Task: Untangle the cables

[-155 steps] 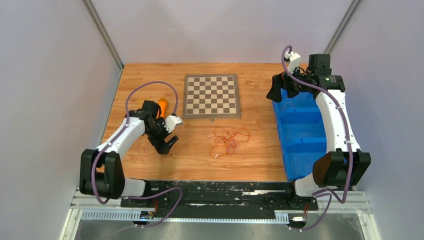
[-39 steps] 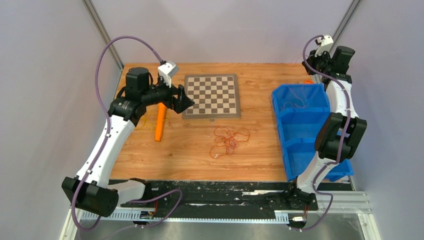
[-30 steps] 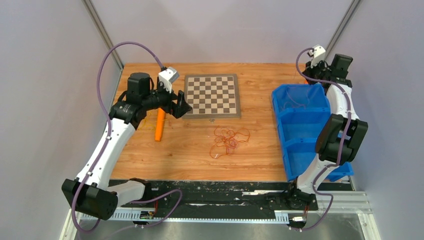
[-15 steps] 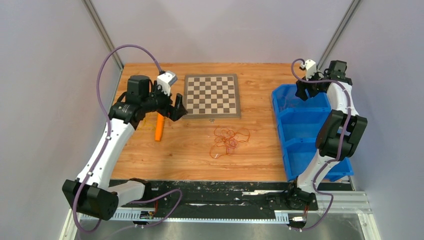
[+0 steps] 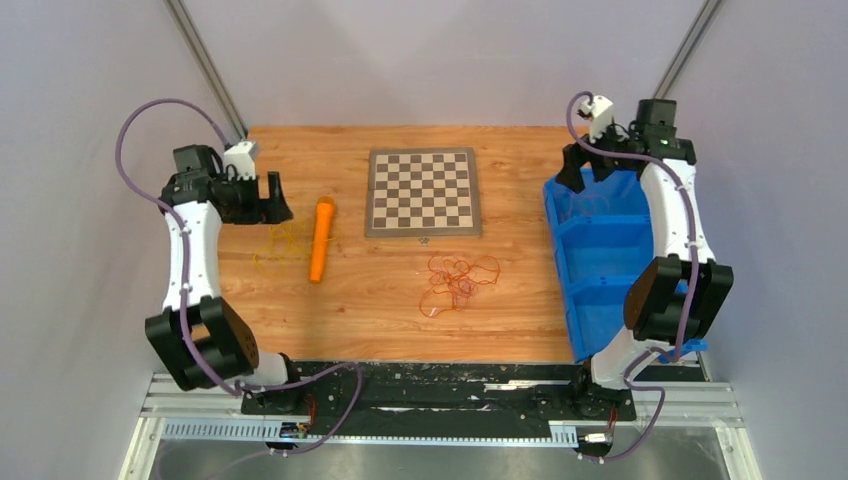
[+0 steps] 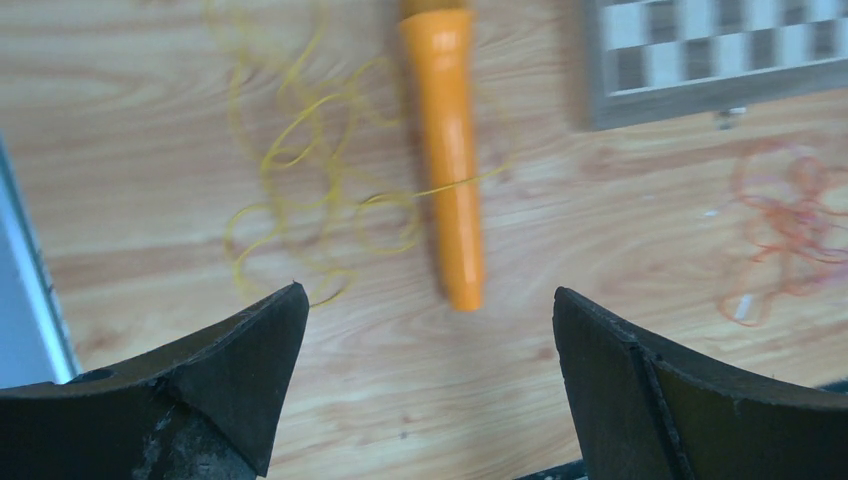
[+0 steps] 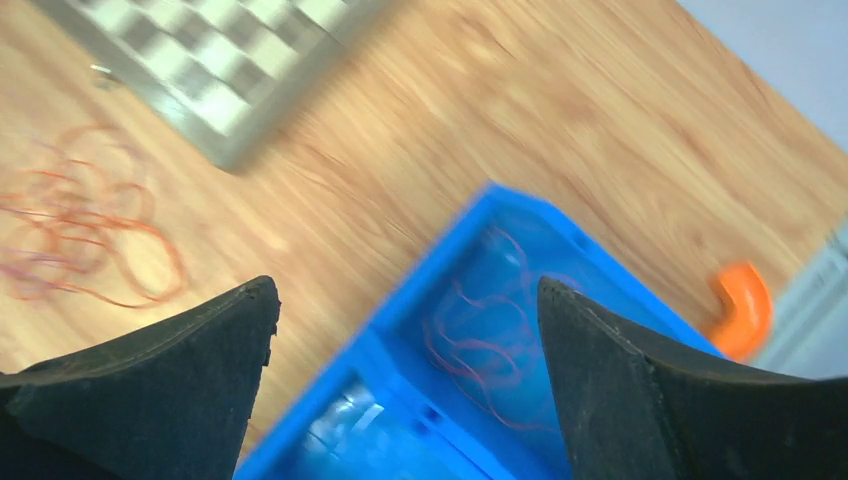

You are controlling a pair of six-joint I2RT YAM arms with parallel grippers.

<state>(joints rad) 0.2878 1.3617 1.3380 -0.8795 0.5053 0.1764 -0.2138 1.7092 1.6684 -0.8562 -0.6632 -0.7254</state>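
Note:
A loose bunch of yellow cables [image 5: 280, 245] lies on the wooden table at the left, touching the solid orange cylinder [image 5: 322, 238]. A tangle of reddish-orange cables [image 5: 458, 280] lies in the middle. My left gripper [image 5: 282, 197] is open and empty, raised behind the yellow cables. In the left wrist view the yellow loops [image 6: 310, 190] lie ahead of the open gripper [image 6: 428, 295], and one strand crosses the cylinder [image 6: 447, 150]. My right gripper [image 5: 583, 178] is open and empty above the blue bin's back compartment, where thin reddish cables [image 7: 490, 340] lie.
A chessboard [image 5: 423, 190] lies at the back centre. The blue bin [image 5: 553, 215] with three compartments stands along the right edge. In the right wrist view a curved orange piece [image 7: 740, 305] lies on the table behind the bin [image 7: 420, 420].
My left arm has swung left, away from the chessboard's edge to the table's far left. My right gripper has moved over the bin's back compartment. The cables have not moved.

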